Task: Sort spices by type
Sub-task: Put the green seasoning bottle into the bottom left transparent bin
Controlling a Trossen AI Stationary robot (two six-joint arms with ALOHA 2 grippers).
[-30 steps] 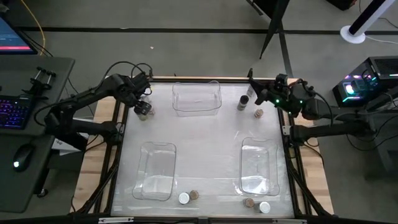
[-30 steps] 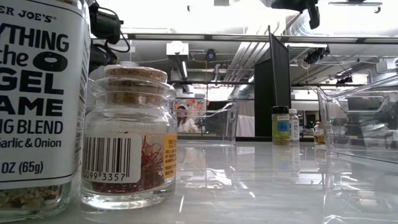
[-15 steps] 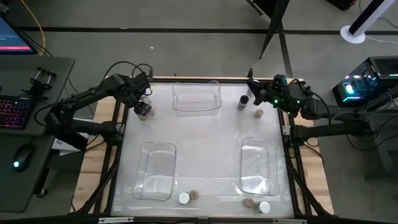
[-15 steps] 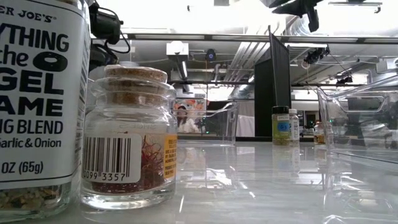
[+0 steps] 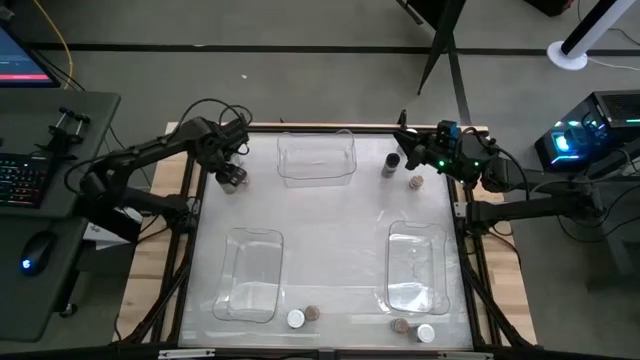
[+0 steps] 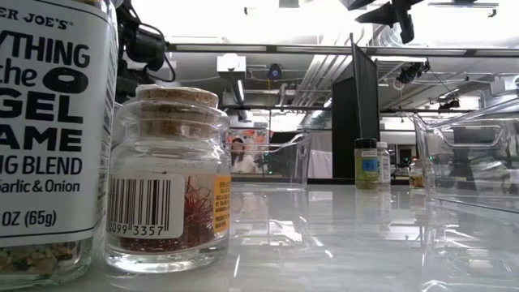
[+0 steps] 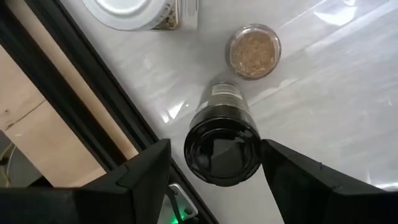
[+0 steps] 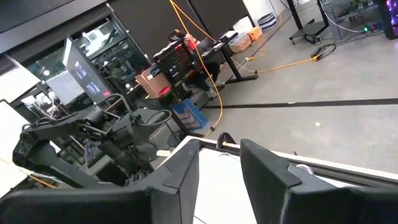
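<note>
The spices are small jars standing in groups on the white table. At the far left a black-lidded jar (image 7: 222, 148) stands upright beside a cork-lidded jar (image 7: 253, 51) and a white-lidded one (image 7: 134, 9). My left gripper (image 7: 214, 148) (image 5: 232, 167) points down over them, open, with one finger on each side of the black lid. My right gripper (image 8: 219, 155) (image 5: 403, 140) hangs level above the far right, open with nothing between its fingers. Below it stand a black-lidded jar (image 5: 392, 163) and a cork-lidded jar (image 5: 415, 182).
Three clear bins stand on the table: far middle (image 5: 316, 157), near left (image 5: 252, 275), near right (image 5: 415, 270). Along the near edge stand white-lidded jars (image 5: 296, 318) (image 5: 425, 333) and cork-lidded jars (image 5: 313, 313) (image 5: 399, 325). The table's dark frame (image 7: 81, 93) runs close by the left group.
In the low view my right gripper's fingers have spread a little apart, while the hand stays in place high at the far right. No jar has moved.
</note>
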